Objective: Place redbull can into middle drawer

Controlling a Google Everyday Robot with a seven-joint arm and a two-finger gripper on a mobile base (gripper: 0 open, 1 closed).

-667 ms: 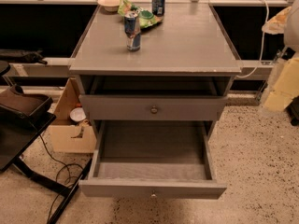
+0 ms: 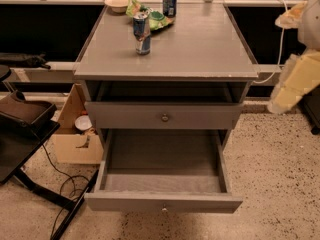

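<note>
Gripper (image 2: 287, 91) hanging beside cabinet top (image 2: 210, 49), off its right edge; open/closed: can't tell. Redbull can (image 2: 142, 33) standing upright on it, long axis vert., well apart to gripper's left, farther back. Middle drawer (image 2: 200, 203) sitting pulled open, below-left of gripper. 1 arm: leftward reach prob. needed.

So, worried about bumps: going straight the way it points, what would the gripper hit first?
The gripper, at the right edge beside the cabinet, apparently slants down-left; probably the floor first, though depth is unclear and the right wall of the middle drawer lies close.
</note>
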